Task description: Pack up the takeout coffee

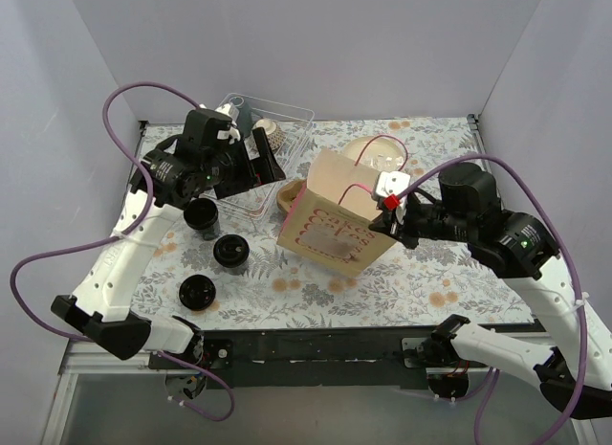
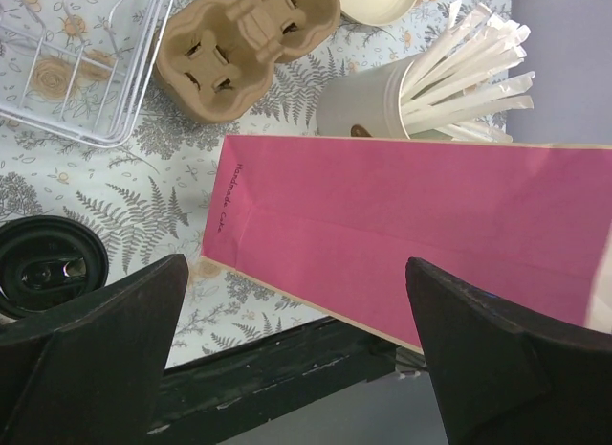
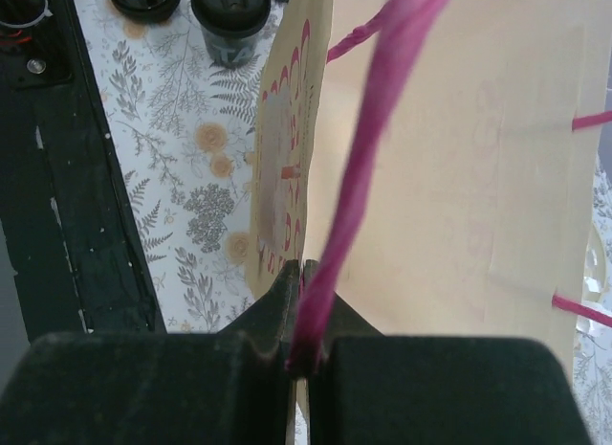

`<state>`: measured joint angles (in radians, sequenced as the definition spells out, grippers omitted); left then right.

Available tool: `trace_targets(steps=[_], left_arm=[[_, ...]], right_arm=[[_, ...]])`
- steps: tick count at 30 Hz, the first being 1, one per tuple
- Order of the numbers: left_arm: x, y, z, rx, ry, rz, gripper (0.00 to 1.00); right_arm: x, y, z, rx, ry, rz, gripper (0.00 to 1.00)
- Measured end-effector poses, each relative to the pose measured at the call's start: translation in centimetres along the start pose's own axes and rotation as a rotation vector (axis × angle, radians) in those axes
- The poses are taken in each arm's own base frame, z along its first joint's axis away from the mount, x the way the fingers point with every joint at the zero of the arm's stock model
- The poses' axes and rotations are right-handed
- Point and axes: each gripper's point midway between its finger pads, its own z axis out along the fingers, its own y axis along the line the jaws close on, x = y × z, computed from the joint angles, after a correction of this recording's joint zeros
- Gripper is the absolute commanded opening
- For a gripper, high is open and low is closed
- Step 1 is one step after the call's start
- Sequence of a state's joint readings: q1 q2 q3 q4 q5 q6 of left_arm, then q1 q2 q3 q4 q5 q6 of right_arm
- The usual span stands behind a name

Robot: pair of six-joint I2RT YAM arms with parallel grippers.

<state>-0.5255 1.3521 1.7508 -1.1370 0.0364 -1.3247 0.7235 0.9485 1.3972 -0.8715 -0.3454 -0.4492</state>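
Top external view gives us the paper bag [image 1: 335, 230] hanging open above the bench [image 1: 430, 282]. At the bag's right rim we see the right claw [image 3: 301, 282] pinched tight on its pink handle [image 3: 368, 129]. We find the left claw [image 2: 295, 273] spread fully wide and gripping nothing, hovering to the left of the bag, with the bag's pink side panel in its wrist view. We see the takeout coffee on the bench left of the bag, all three cups outside it: the first cup [image 1: 230, 251] near the bag's lower left corner, the other two [image 1: 201, 215] farther left.
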Motion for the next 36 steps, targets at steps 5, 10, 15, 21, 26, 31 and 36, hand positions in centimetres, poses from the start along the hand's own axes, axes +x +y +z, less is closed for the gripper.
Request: trace_targets(steps=[5, 10, 15, 21, 26, 31, 36], left_arm=[[-0.2, -0.1, 0.8, -0.004, 0.006, 0.006, 0.98], [-1.2, 0.1, 1.9, -0.049, 0.000, 0.025, 0.98], [-1.2, 0.4, 2.3, -0.067, 0.000, 0.038, 0.98], [-1.1, 0.6, 2.4, -0.072, 0.001, 0.042, 0.98], [-1.5, 0.9, 2.5, -0.093, -0.019, 0.031, 0.98], [-2.5, 1.2, 2.7, -0.122, -0.075, -0.012, 0.98], [-4.1, 1.2, 1.9, -0.124, -0.174, -0.086, 0.98]], right_arm=[[1.6, 0.8, 0.3, -0.026, 0.050, 0.002, 0.01], [3.0, 1.3, 0.0, -0.025, 0.100, -0.021, 0.01], [5.5, 1.9, 0.0, -0.024, 0.177, -0.030, 0.01], [6.4, 2.1, 0.0, -0.024, 0.215, -0.042, 0.13], [6.5, 2.8, 0.4, -0.053, 0.223, -0.034, 0.33], [6.3, 3.3, 0.5, -0.070, 0.218, -0.005, 0.45], [5.3, 3.6, 0.1, -0.068, 0.192, 0.052, 0.56]])
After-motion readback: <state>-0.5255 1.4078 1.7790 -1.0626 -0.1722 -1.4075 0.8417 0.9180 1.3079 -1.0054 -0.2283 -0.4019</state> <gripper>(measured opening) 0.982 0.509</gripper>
